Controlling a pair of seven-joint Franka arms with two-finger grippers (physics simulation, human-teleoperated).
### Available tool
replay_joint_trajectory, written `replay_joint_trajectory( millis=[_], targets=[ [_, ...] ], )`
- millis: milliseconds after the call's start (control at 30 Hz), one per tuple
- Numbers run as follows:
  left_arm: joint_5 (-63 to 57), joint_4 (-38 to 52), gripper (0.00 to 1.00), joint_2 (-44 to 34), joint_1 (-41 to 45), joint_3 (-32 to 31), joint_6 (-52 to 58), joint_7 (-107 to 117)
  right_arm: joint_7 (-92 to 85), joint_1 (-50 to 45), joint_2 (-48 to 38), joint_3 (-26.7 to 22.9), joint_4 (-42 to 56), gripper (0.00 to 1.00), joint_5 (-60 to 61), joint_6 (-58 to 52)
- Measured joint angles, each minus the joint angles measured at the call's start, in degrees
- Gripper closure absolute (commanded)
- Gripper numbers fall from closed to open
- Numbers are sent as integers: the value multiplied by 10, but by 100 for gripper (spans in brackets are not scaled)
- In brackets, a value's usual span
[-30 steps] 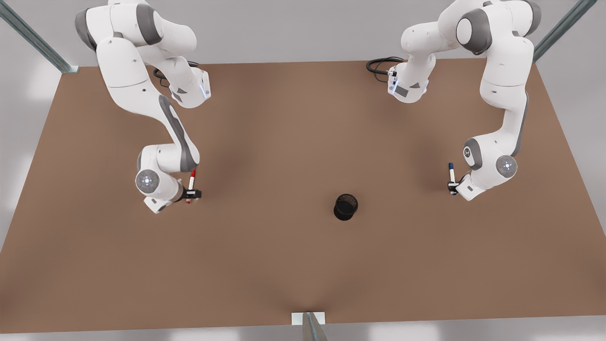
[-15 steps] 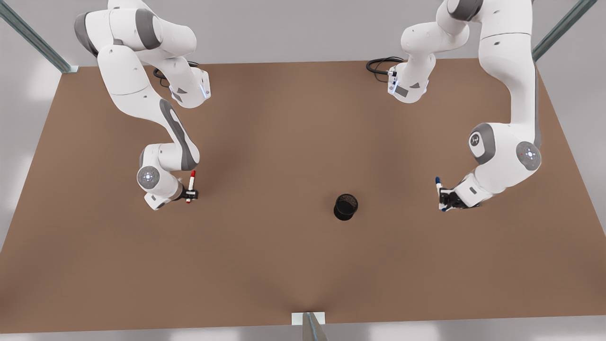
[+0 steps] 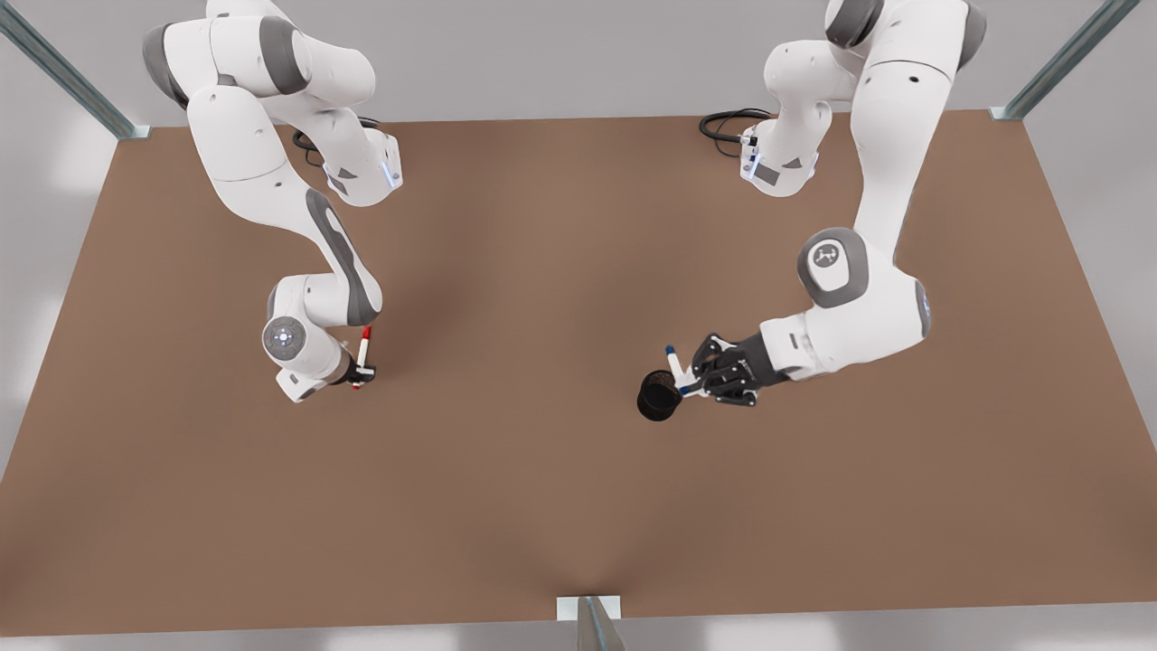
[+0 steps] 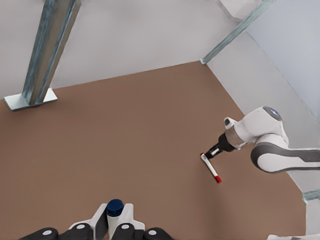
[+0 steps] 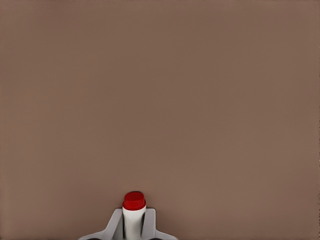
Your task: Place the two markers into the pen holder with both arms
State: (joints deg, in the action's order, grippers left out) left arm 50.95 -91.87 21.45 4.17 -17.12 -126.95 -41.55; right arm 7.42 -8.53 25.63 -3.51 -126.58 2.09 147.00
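A plain brown table (image 3: 542, 506) under grey walls, metal posts at its corners. Near the centre stands the black pen holder (image 3: 659, 395). Just beside it, the left gripper (image 3: 694, 378) clamps the blue marker (image 3: 674, 363). Well apart, the right gripper (image 3: 363, 372) clamps the red marker (image 3: 363, 351).

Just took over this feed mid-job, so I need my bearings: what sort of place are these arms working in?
Most likely a simulated lab test bench, not a real office. A bare brown table sits inside a metal frame against blank grey walls, with only a black pen holder and two markers, blue-capped and red-capped.
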Motion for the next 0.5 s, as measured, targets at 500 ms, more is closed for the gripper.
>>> replay_joint_trajectory(
  millis=[500],
  targets=[
    [200,-157,79,-82,14,1,-126,-417,23,-27,-15,113,335,72,-6,-195]
  ],
)
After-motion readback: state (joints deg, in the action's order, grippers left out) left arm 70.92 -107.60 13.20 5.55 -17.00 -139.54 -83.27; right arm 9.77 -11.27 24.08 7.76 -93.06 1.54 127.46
